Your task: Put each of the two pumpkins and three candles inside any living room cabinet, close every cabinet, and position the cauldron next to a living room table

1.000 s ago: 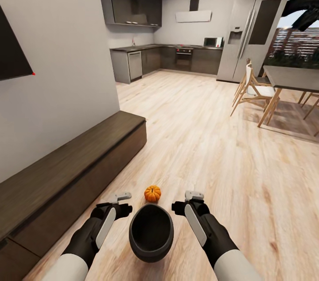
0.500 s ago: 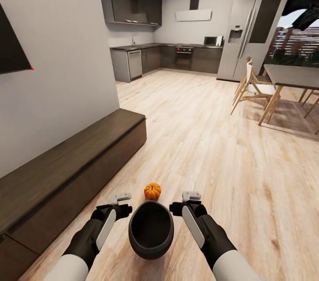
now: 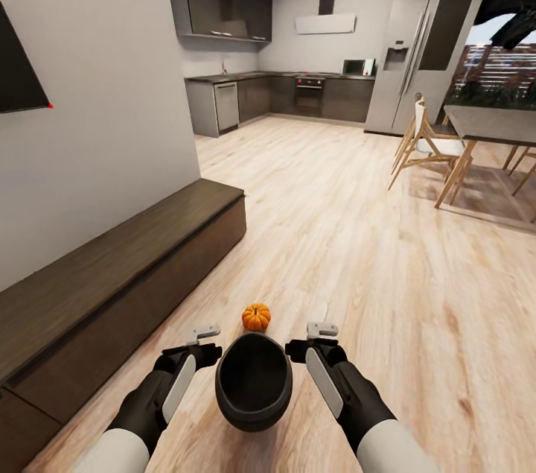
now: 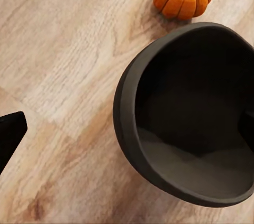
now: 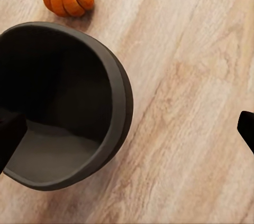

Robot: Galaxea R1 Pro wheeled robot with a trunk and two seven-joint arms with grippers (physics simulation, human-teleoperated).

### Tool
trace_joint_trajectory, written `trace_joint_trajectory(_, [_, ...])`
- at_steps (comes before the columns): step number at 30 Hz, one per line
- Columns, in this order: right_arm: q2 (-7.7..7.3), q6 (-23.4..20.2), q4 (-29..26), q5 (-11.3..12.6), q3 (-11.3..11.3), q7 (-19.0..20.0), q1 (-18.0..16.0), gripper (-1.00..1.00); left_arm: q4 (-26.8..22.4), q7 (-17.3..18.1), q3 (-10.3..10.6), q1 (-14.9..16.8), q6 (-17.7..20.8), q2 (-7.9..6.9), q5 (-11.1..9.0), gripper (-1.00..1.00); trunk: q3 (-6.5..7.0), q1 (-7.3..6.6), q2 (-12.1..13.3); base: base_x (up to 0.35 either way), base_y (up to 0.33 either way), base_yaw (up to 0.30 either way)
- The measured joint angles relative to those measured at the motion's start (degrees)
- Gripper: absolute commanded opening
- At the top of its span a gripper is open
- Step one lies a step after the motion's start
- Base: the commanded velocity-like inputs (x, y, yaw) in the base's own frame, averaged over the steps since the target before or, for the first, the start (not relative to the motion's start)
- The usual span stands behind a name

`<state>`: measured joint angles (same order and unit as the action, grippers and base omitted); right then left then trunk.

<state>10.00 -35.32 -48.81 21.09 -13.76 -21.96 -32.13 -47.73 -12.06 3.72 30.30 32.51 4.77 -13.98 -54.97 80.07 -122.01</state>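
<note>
Open-plan room with pale wood floor [image 3: 357, 249], kitchen at the far end. Long dark cabinet [image 3: 112, 287] along the left wall, fronts shut. Black cauldron [image 3: 253, 381] on the floor between left gripper [image 3: 202, 340] and right gripper [image 3: 320, 335], both flanking, jaws released, neither clearly nearer. One pumpkin [image 3: 256, 316] just beyond the cauldron's far rim

A round black wide-mouthed cauldron [image 3: 253, 382] stands upright and empty on the wooden floor, a small ribbed orange pumpkin [image 3: 256, 316] just beyond it, beside the long, closed dark-brown wooden cabinet [image 3: 112, 287].
</note>
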Motion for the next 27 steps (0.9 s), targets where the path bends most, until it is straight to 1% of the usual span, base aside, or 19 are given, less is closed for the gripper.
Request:
trace_joint_trajectory(12, [0.00, 0.1, 0.1, 0.0, -0.2, 0.1, 0.0, 1.00, 0.0, 0.1, 0.2, 0.0, 0.0, 0.06, 0.0, 1.00, -2.15, 2.64, -4.8, 0.000, 0.000, 0.000])
trace_joint_trajectory(15, [0.00, 0.1, 0.1, 0.0, -0.2, 0.2, 0.0, 1.00, 0.0, 0.1, 1.1, 0.0, 0.0, 0.08, 0.0, 1.00, -2.69, 3.30, -6.0, 0.000, 0.000, 0.000])
trace_joint_trajectory(17, [0.00, 0.1, 0.1, 0.0, -0.3, 1.2, 0.0, 1.00, 0.0, 0.1, 1.7, 0.0, 0.0, 0.09, -0.1, 1.00, -3.05, 3.73, -6.8, 0.000, 0.000, 0.000])
trace_joint_trajectory(22, [0.00, 0.1, 0.1, -0.3, -0.3, 4.8, 0.0, 1.00, 0.0, 0.2, 2.0, 0.0, 0.0, 0.04, -0.1, 1.00, -3.95, 4.83, -8.8, 0.000, 0.000, 0.000])
trace_joint_trajectory(27, [0.00, 0.2, 0.1, -0.5, -0.3, 5.8, 0.0, 1.00, 0.0, 0.2, 2.0, 0.0, 0.1, 0.00, -0.3, 1.00, -4.85, 5.93, -10.8, 0.000, 0.000, 0.000])
